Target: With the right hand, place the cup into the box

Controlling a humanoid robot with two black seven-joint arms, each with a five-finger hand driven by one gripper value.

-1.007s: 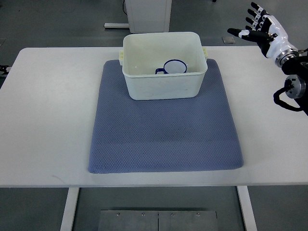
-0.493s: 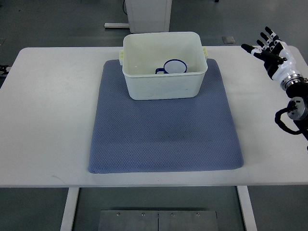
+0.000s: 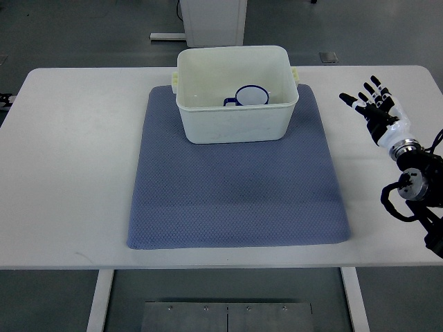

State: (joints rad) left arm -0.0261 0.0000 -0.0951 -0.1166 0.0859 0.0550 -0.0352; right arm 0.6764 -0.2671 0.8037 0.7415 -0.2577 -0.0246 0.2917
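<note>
Cup (image 3: 251,95) w/ blue rim sits inside the cream box (image 3: 236,117), near its front wall, so the placing looks done; nothing left but parking the arm, I'd say. Right hand (image 3: 372,108) hangs over the table's (image 3: 69,173) right side, well apart from the box, fingers spread, holding nothing. White table w/ blue-grey mat (image 3: 235,200) under the box, grey floor around.
</note>
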